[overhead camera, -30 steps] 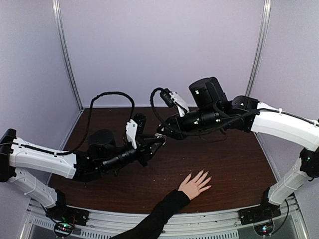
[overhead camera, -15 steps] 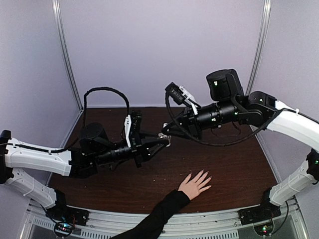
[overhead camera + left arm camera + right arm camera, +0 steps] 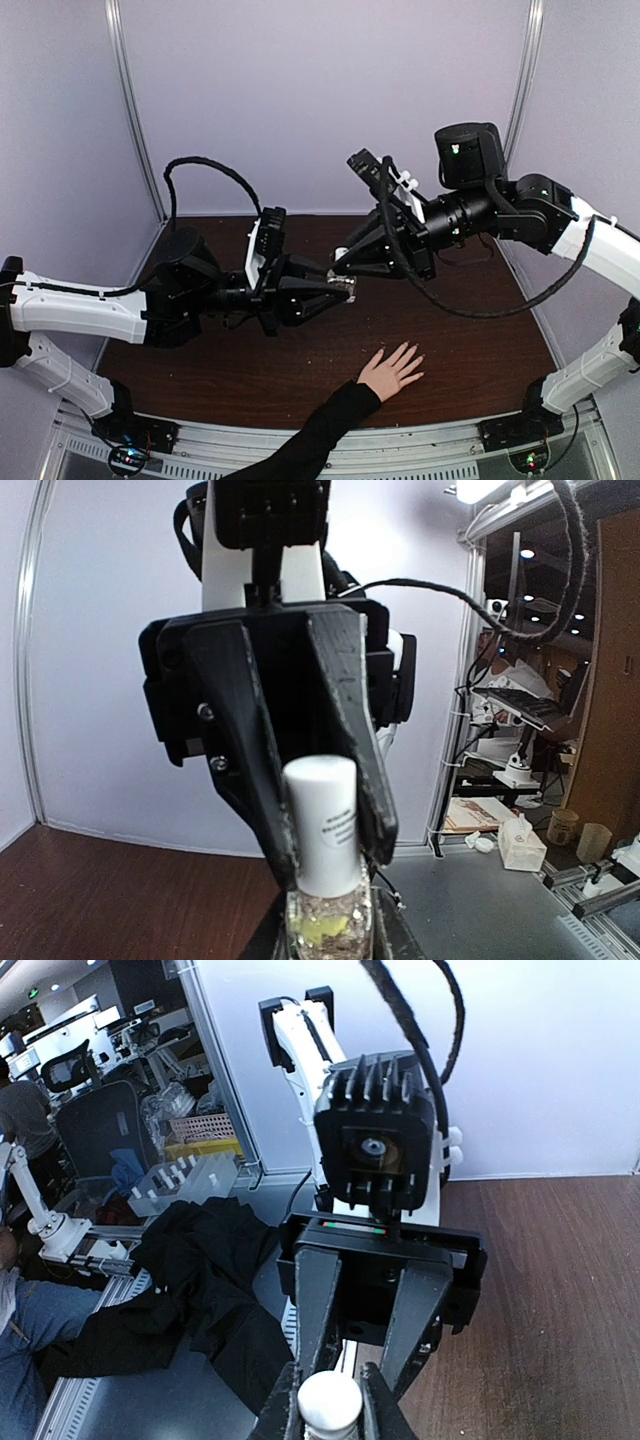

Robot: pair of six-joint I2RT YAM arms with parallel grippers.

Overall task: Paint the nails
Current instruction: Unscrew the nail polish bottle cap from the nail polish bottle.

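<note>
- Top view: left claw (image 3: 338,290) & right claw (image 3: 347,266) meet in mid-air over the centre of the dark brown wooden tabletop (image 3: 470,340). Their tips are nearly touching, w/ a small clear glass bottle (image 3: 345,283) btw them.
- Same view: a light-skinned human hand (image 3: 390,373) w/ black sleeve (image 3: 320,435) lies flat on the tabletop nr the front edge, fingers spread. The tiny pale nails (image 3: 414,353) sit at the fingertips, too small here to show any colour on them. The hand is nearer the front edge than both claws, a bit to the right and well apart from them.
- Left wrist view: bottle stands upright at btm centre w/ a tall white cylindrical cap (image 3: 322,815) carrying small print. The glass body shows glittery contents w/ a yellowish patch. Left claw is closed on the glass body, only dark edges of it showing at frame btm. Right claw's black fingers reach in from beyond and press on both sides of the cap, gripping it.
- Right wrist view: the round cap top is at btm edge, pinched btw dark finger edges. Left claw faces the lens, its square black wrist camera (image 3: 372,1148) above two fingers that converge on the cap. Tabletop is on the right; a heap of black cloth (image 3: 190,1280) lies left, off the tabletop.
</note>
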